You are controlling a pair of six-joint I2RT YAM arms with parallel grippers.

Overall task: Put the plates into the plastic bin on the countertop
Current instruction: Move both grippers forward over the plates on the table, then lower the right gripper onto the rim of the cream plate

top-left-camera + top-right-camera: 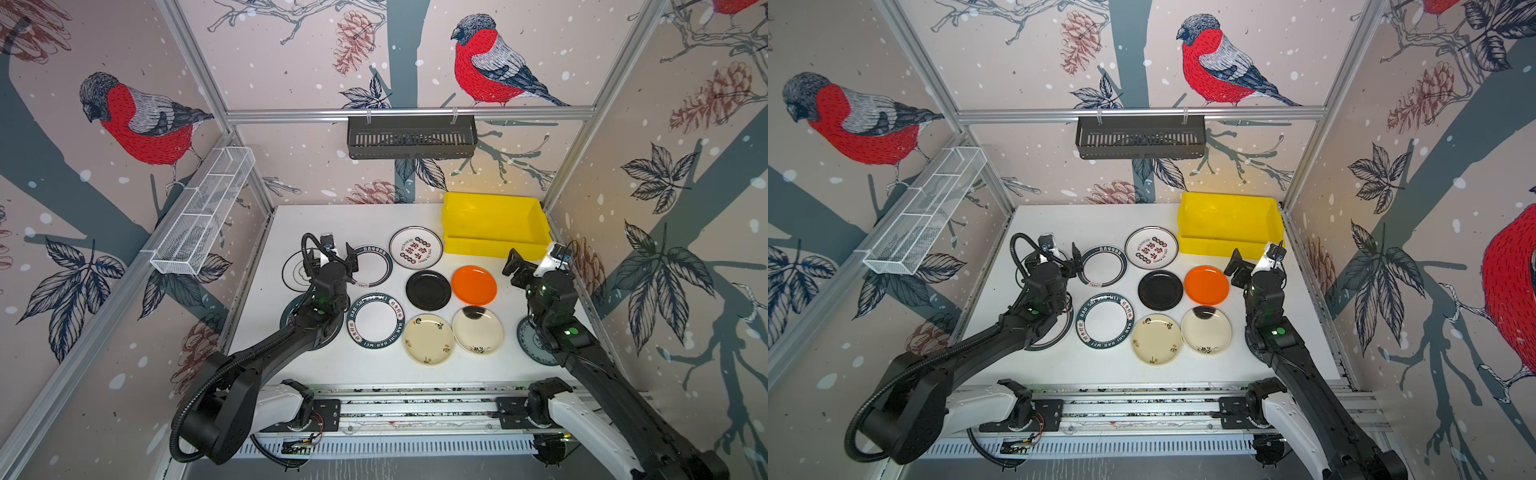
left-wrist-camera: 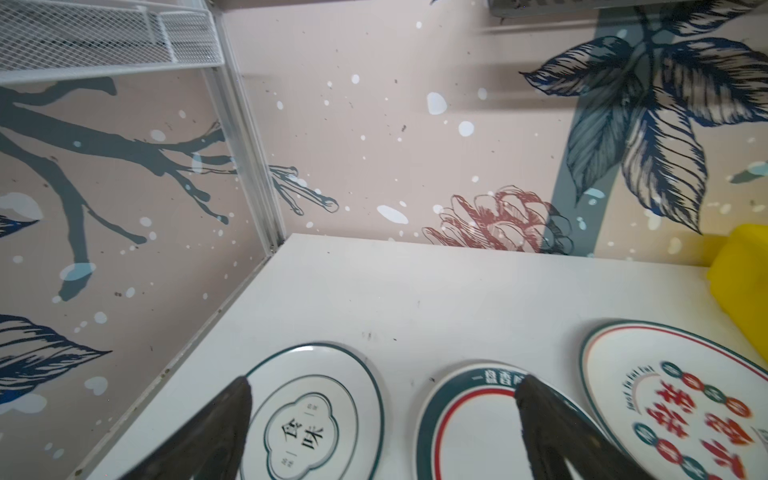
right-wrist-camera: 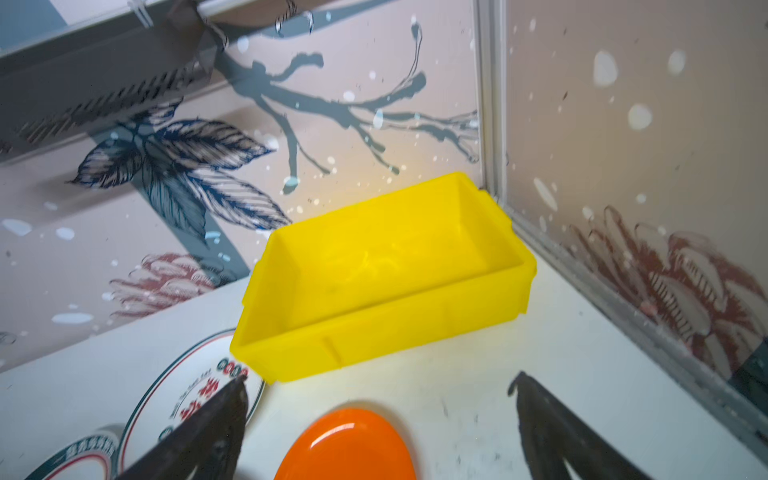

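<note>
Several plates lie flat on the white countertop [image 1: 332, 224]: one with red characters [image 1: 415, 247], a black one [image 1: 428, 290], an orange one [image 1: 473, 285], two cream floral ones [image 1: 429, 339], and a green-lettered one [image 1: 375, 321]. The yellow plastic bin [image 1: 494, 247] stands empty in the back right corner. My left gripper [image 1: 331, 262] hangs open above two green-rimmed plates [image 2: 316, 415] at the back left. Open too, my right gripper [image 1: 532, 259] hovers over the orange plate [image 3: 349, 449], just short of the bin [image 3: 374, 340]. My arms partly hide other plates.
A black slotted basket [image 1: 411, 137] hangs on the back rail. A white wire mesh tray [image 1: 203, 212] is fixed to the left wall. Papered walls with aluminium rails close in the countertop on three sides. A blue-patterned plate [image 1: 530, 338] lies under my right arm.
</note>
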